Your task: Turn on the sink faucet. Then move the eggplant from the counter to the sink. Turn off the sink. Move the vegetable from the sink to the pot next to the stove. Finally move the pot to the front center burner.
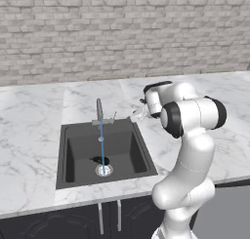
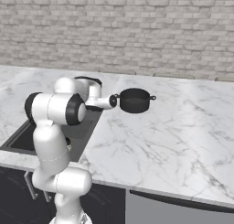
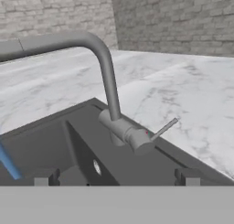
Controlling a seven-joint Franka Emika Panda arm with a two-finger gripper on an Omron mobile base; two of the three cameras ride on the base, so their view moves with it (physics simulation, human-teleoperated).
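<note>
The sink faucet (image 1: 99, 111) stands at the back of the dark sink (image 1: 73, 155), and a thin blue stream of water (image 1: 102, 148) runs from its spout to the round drain (image 1: 103, 170). The eggplant (image 1: 100, 160), a small dark lump, lies in the basin right beside the drain. My gripper (image 1: 131, 118) hovers just right of the faucet, open and holding nothing. In the hand view the gripper (image 3: 116, 179) faces the faucet's base (image 3: 130, 136) and its thin lever (image 3: 164, 128), which sticks out to the right. The stove is out of view.
A black two-handled pot (image 2: 134, 100) sits on the white marble counter (image 2: 173, 136) right of the sink, close beside my hand. A brick wall (image 1: 122, 33) closes the back. Dark cabinet fronts (image 1: 73, 223) run under the counter edge.
</note>
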